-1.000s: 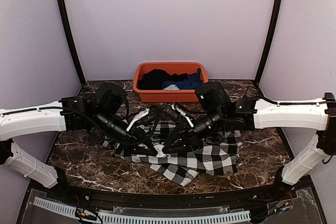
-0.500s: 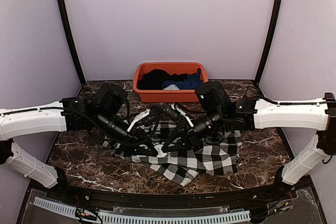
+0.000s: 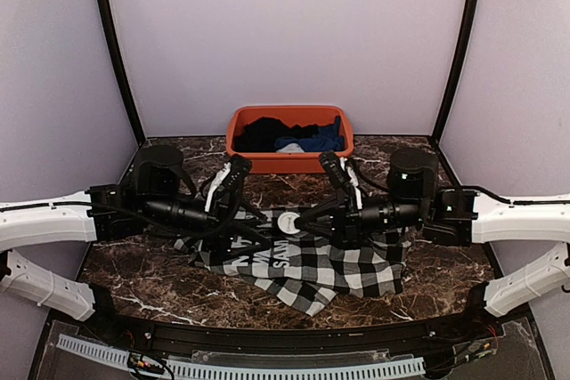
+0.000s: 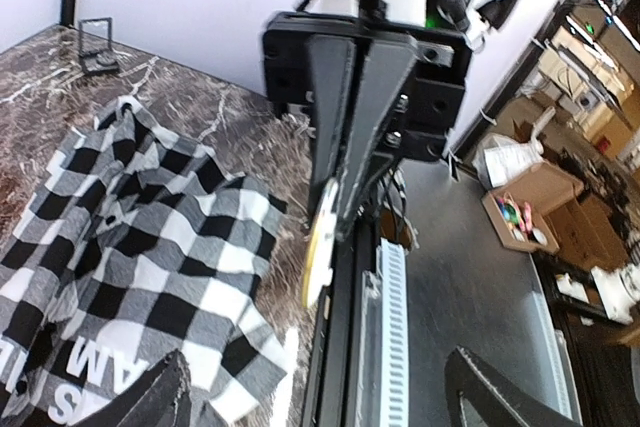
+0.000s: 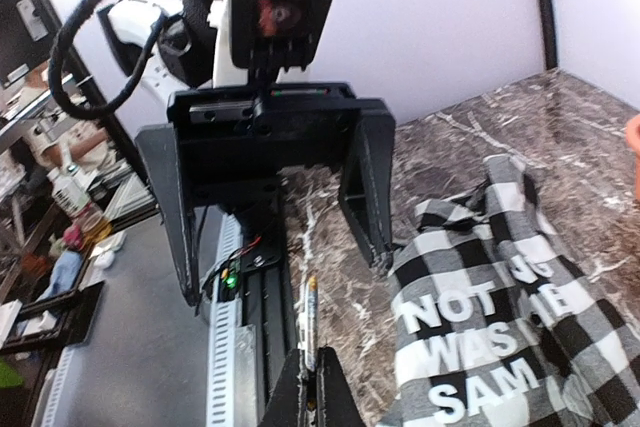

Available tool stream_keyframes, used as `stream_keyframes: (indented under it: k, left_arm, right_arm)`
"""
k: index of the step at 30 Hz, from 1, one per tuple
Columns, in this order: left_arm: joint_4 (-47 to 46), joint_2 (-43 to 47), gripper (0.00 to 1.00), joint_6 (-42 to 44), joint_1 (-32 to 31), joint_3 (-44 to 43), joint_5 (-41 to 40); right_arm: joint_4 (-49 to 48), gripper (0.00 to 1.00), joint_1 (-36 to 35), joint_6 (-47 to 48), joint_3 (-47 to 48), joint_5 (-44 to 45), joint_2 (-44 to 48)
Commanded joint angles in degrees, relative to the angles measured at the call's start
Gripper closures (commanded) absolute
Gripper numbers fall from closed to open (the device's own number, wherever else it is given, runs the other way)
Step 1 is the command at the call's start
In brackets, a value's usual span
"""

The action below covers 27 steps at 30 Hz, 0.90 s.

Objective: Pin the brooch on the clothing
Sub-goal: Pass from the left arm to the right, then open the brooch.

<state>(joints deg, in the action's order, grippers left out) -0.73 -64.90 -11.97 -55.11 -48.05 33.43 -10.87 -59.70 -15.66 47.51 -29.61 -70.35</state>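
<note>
Marble tabletop [image 3: 134, 287] under lilac walls [image 3: 285, 33]; left end effector [image 5: 282, 275] spread, right end effector [image 4: 337, 227] pinches brooch [image 4: 318, 252].

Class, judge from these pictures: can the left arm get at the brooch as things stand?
Probably yes: the left gripper faces the brooch with jaws open and nothing between them. But the right gripper is shut on it, so only its free edge could be taken.

Shirt [image 3: 347, 269]: blk/wht buffalo check, wht letters on it. Tabletop [image 3: 142, 282]: dk brown marble, wht veins. Bin [image 3: 289, 163] orange-red; blk garment [image 3: 263, 133] + blue garment [image 3: 321, 140] in it. Brooch [image 4: 321, 242] pale yellow-wht.
</note>
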Motion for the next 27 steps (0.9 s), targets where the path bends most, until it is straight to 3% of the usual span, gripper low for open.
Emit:
stream_keyframes:
  k: [1, 7, 13, 22, 27]
  left_arm:
    - [-16.9, -2.8, 0.12, -8.9, 0.4, 3.8, -4.1]
    - [-26.9, -10.2, 0.14, -14.1, 0.4, 2.2, -2.2]
    - [-32.1, -16.5, 0.24, -17.3, 0.4, -0.6, 1.2]
    - [-46.0, -20.2, 0.44, -24.8, 1.3, 1.0, 4.8]
    - [-48.6, -22.2, 0.55, -27.3, 1.4, 0.3, 5.5]
  right_arm:
    - [-17.8, 1.00, -1.2, -6.4, -8.2, 13.9, 3.9]
    - [-27.4, 1.00, -4.9, -7.3, -15.8, 25.4, 5.9]
    - [-34.3, 1.00, -7.9, -7.1, -20.3, 33.6, 7.7]
    - [-35.5, 1.00, -8.5, -6.8, -22.6, 35.6, 8.4]
    - [-36.4, 1.00, -8.5, -6.4, -23.4, 36.1, 8.3]
